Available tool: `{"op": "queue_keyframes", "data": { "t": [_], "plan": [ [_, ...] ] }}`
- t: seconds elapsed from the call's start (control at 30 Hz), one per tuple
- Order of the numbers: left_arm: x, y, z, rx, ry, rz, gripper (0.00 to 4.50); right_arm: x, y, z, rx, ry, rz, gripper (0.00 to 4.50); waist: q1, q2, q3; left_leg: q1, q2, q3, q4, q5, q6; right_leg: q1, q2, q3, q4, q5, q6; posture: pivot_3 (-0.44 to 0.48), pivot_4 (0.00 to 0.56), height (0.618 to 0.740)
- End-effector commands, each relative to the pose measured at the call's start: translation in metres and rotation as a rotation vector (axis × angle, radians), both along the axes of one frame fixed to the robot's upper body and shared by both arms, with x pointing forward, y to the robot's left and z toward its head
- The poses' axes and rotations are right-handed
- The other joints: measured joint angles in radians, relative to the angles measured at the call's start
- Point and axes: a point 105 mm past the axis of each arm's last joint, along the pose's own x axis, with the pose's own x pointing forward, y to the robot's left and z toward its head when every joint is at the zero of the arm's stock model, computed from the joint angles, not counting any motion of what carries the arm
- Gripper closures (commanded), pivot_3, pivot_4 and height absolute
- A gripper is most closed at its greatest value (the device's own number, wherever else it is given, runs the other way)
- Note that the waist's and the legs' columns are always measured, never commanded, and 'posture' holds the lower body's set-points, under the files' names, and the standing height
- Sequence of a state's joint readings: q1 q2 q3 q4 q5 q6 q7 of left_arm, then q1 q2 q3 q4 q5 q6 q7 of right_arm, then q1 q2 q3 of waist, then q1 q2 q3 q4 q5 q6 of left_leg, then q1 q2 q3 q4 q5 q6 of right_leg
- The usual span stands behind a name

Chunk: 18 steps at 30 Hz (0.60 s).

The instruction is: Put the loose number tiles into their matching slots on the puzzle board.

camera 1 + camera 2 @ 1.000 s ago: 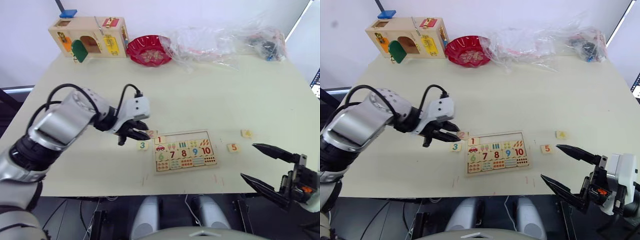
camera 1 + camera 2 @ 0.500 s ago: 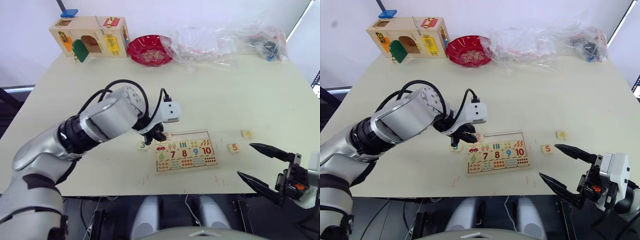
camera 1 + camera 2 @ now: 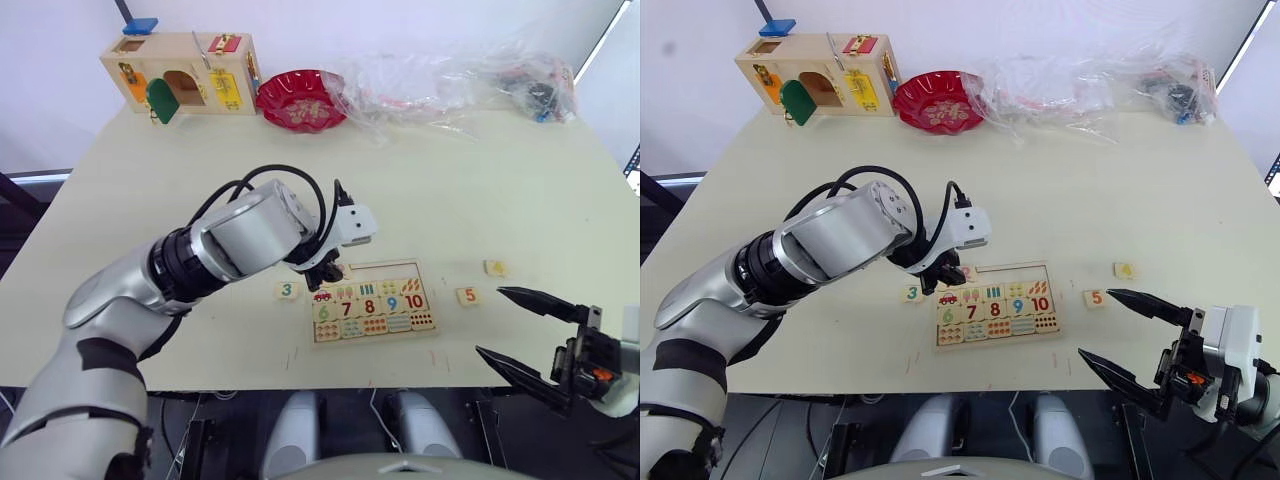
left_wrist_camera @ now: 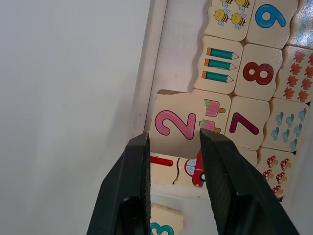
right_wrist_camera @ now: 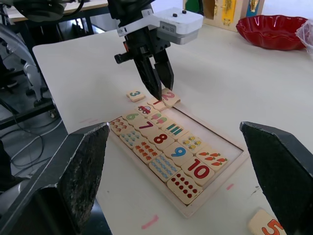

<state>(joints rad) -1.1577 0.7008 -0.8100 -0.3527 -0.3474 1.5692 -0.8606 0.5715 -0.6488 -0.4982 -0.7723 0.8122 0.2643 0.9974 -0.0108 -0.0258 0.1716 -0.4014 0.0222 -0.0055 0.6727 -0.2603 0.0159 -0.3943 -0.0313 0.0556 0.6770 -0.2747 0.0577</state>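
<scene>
On the pale table (image 3: 480,190) the puzzle board (image 3: 372,302) lies near the front edge, its top row of matching slots (image 3: 385,272) mostly bare. The left gripper (image 4: 172,147) pinches the 2 tile (image 4: 175,125), which sits tilted over the board's top-left corner. The right gripper (image 3: 522,330) hangs off the table's front right, fingers spread wide, empty. Tile 3 (image 3: 287,291) lies left of the board; tiles 5 (image 3: 467,296) and 4 (image 3: 494,267) lie right of it.
</scene>
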Motion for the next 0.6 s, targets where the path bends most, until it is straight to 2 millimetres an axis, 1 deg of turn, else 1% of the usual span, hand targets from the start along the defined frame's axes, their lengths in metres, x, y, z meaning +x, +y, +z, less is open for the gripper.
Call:
{"op": "queue_keyframes", "data": {
  "t": [0.03,0.3,0.6],
  "plan": [
    [0.001,0.001,-0.002,0.010,-0.017,0.009,3.52,-0.004,0.002,0.006,0.002,-0.025,0.023,0.00,-0.001,0.000,0.000,0.000,0.000,0.000,0.000,0.000,0.000,0.000,0.000,0.000,0.000,0.000,0.000,0.000,0.150,0.740],
    [0.002,0.001,-0.013,0.017,-0.024,0.018,3.52,-0.006,0.001,0.004,0.002,-0.017,0.015,0.00,0.001,0.000,0.000,0.000,0.000,0.000,0.000,0.000,0.000,0.000,0.000,0.000,0.000,0.000,0.000,0.000,0.150,0.740],
    [0.009,-0.005,-0.014,0.000,-0.041,0.015,3.52,-0.007,0.002,0.005,0.005,-0.022,0.005,0.00,0.000,0.000,0.000,0.000,0.000,0.000,0.000,0.000,0.000,0.000,0.000,0.000,0.000,0.000,0.000,0.000,0.150,0.740]
  ]
}}
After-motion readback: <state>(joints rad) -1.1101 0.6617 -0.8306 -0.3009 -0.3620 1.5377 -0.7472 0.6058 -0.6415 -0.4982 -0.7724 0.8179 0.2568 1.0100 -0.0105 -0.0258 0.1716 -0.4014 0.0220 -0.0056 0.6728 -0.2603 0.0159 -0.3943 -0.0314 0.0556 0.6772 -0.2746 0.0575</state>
